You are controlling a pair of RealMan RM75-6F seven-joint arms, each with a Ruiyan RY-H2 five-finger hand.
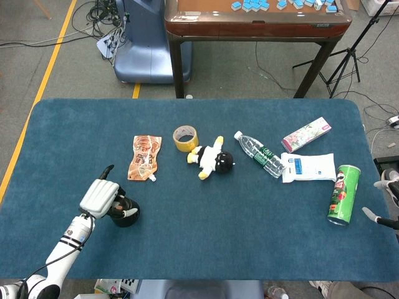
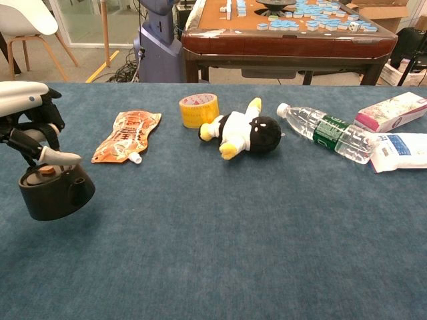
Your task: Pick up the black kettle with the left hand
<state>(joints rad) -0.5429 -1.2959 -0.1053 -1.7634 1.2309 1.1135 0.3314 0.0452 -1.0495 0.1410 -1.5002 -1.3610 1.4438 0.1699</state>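
The black kettle [image 1: 125, 213] is a small round pot with an orange-brown knob on its lid. My left hand [image 1: 100, 198] grips it from above at the near left of the table. In the chest view the kettle [image 2: 55, 192] hangs slightly tilted under the left hand [image 2: 30, 127], just above the blue cloth. Only some fingers of my right hand [image 1: 385, 220] show at the table's right edge, spread apart with nothing between them.
On the blue table [image 1: 75, 131] lie an orange pouch [image 1: 144, 157], a yellow tape roll [image 1: 185, 138], a plush penguin [image 1: 213, 159], a water bottle [image 1: 259, 154], a white wipes pack [image 1: 309, 167], a flowered box [image 1: 305, 134] and a green can [image 1: 344, 194].
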